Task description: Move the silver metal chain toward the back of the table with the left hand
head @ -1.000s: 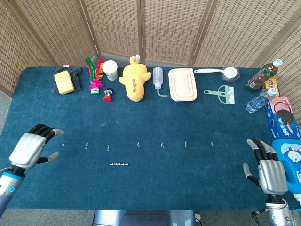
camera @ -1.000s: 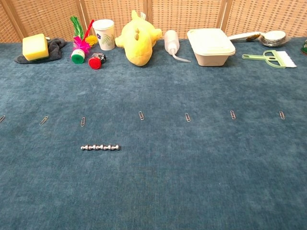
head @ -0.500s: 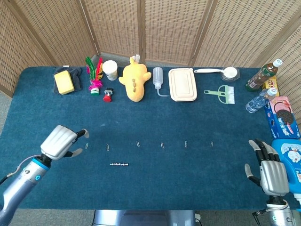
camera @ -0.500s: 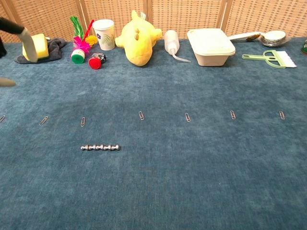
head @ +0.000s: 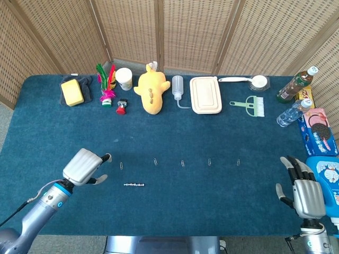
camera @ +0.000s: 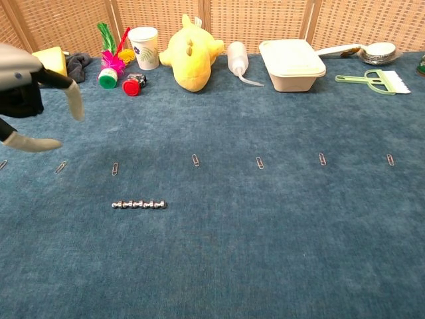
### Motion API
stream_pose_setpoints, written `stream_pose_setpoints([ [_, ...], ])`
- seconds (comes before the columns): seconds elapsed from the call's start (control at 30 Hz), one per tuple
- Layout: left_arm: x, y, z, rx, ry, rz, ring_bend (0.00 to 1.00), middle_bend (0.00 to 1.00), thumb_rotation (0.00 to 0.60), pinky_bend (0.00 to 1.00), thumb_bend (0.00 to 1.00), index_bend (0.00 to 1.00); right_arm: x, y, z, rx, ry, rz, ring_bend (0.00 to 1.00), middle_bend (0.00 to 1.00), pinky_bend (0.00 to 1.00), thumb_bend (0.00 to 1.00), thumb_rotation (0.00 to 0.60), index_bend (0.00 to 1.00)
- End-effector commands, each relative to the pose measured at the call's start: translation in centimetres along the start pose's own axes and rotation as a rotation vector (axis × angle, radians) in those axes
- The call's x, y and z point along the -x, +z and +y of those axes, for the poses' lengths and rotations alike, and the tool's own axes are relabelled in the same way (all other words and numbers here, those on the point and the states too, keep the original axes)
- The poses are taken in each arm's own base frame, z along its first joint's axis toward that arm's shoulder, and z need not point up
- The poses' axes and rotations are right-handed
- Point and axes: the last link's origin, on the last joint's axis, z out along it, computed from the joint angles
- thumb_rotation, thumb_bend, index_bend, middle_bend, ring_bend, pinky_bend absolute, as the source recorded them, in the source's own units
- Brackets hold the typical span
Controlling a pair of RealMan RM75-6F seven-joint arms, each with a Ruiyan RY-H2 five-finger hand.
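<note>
The short silver metal chain [head: 134, 184] lies flat and straight on the blue cloth near the table's front, also seen in the chest view as chain [camera: 139, 205]. My left hand [head: 86, 166] hovers above the cloth a little left of the chain, empty, fingers apart and pointing right; the chest view shows the left hand [camera: 30, 96] at the left edge, raised. My right hand [head: 305, 191] hovers open and empty at the front right corner, far from the chain.
A row of paper clips [head: 155, 161] crosses the table just behind the chain. Along the back edge stand a yellow sponge [head: 72, 92], a shuttlecock, a paper cup [head: 124, 78], a yellow plush toy [head: 151, 90], a squeeze bottle, a lidded box [head: 205, 94] and a brush. Bottles and snack packs crowd the right edge.
My left hand has travelled right from the table's left edge toward the chain. The chain and my right hand have stayed put.
</note>
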Motion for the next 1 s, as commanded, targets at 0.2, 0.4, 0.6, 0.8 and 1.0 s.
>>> stream_pose_setpoints([
  [0.2,0.8,0.7,1.4,0.016,-0.009,-0.051,0.92,0.97,0.401,0.85,0.57,0.44,-0.1,-0.2,0.4,0.008,-0.001,0.003,0.14,0.15,0.17,0.44,0.600,0.15],
  [0.4,1.3,1.1,2.2,0.025,-0.012,-0.077,0.92,0.97,0.402,0.85,0.60,0.48,0.0,-0.3,0.6,0.013,0.001,-0.002,0.14,0.15,0.17,0.44,0.600,0.15],
  [0.6,1.8,1.5,2.7,0.034,0.002,-0.089,0.92,0.97,0.402,0.85,0.67,0.50,-0.1,-0.4,1.0,0.020,0.002,0.002,0.14,0.15,0.17,0.44,0.600,0.15],
  [0.8,2.6,1.8,3.3,0.038,0.003,-0.109,0.92,0.97,0.401,0.85,0.68,0.54,-0.1,-0.5,1.2,0.023,0.002,0.001,0.14,0.15,0.17,0.44,0.600,0.15],
  [1.0,3.1,2.0,3.7,0.038,0.012,-0.104,0.92,0.97,0.395,0.85,0.65,0.54,-0.1,-0.6,1.3,0.027,0.003,0.002,0.14,0.15,0.17,0.44,0.600,0.14],
])
